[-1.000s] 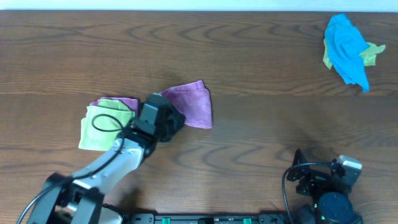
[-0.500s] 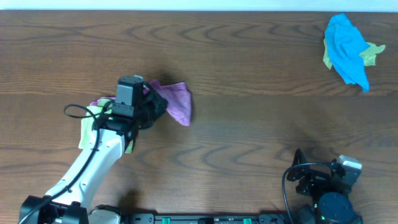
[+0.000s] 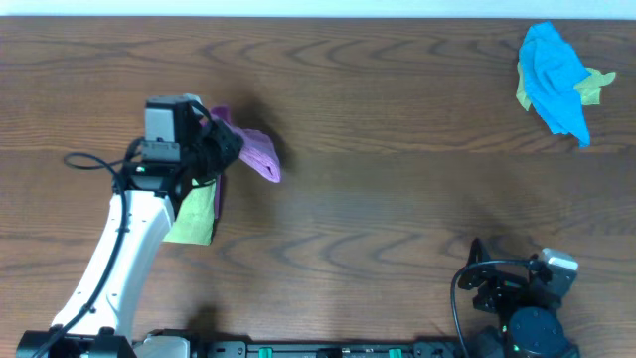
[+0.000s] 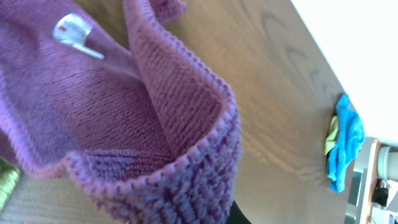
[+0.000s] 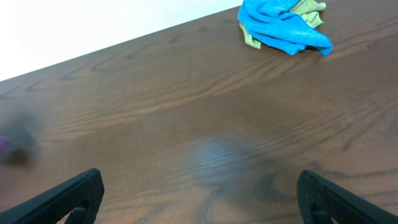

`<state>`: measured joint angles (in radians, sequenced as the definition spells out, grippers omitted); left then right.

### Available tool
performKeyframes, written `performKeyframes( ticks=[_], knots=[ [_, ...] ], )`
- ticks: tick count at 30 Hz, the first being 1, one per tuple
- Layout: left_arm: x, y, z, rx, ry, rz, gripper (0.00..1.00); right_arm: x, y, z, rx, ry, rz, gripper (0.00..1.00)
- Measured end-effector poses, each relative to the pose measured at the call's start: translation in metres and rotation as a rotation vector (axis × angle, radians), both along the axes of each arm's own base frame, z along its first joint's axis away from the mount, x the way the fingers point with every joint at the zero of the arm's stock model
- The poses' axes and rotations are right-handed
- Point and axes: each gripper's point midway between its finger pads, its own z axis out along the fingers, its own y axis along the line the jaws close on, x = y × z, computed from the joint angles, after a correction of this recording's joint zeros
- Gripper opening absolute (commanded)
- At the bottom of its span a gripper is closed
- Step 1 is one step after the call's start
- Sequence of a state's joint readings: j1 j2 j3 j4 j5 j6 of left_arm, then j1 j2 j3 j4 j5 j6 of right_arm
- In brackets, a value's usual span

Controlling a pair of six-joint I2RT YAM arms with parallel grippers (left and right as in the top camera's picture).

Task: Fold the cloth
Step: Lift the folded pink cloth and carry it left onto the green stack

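A purple knitted cloth (image 3: pixel 254 151) hangs lifted off the table at the left, gripped by my left gripper (image 3: pixel 221 149), which is shut on its edge. In the left wrist view the purple cloth (image 4: pixel 124 124) fills the left half of the frame, with a white tag near the top left; the fingers are hidden behind it. A yellow-green cloth (image 3: pixel 195 214) lies flat under the left arm. My right gripper (image 5: pixel 199 199) is open and empty, parked at the front right of the table (image 3: pixel 397 199).
A crumpled blue cloth (image 3: pixel 553 75) with a yellow-green one under it lies at the far right back corner; it also shows in the right wrist view (image 5: pixel 283 25). The right arm base (image 3: pixel 522 298) sits at the front right edge.
My left gripper has moved left and back, dragging the purple cloth over the yellow-green cloth. The purple cloth now hangs bunched. The right arm has not moved.
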<state>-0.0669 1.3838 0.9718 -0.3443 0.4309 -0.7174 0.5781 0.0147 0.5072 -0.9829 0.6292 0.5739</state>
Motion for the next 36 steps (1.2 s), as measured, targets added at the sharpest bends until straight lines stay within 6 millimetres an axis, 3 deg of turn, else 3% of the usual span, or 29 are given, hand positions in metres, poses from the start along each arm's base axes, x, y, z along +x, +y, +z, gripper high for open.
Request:
performKeyframes(
  ticks=[8, 24, 36],
  knots=[
    [0.003, 0.015, 0.021, -0.016, -0.009, -0.009, 0.06, 0.000, 0.000, 0.000, 0.000, 0.000, 0.000, 0.99],
    [-0.034, 0.048, 0.055, 0.077, 0.001, -0.036, 0.06, 0.000, 0.000, 0.000, 0.000, 0.000, 0.000, 0.99],
    [-0.047, 0.052, 0.052, 0.108, 0.031, -0.050, 0.06, 0.000, 0.000, 0.000, 0.000, 0.000, 0.000, 0.99]
  ],
)
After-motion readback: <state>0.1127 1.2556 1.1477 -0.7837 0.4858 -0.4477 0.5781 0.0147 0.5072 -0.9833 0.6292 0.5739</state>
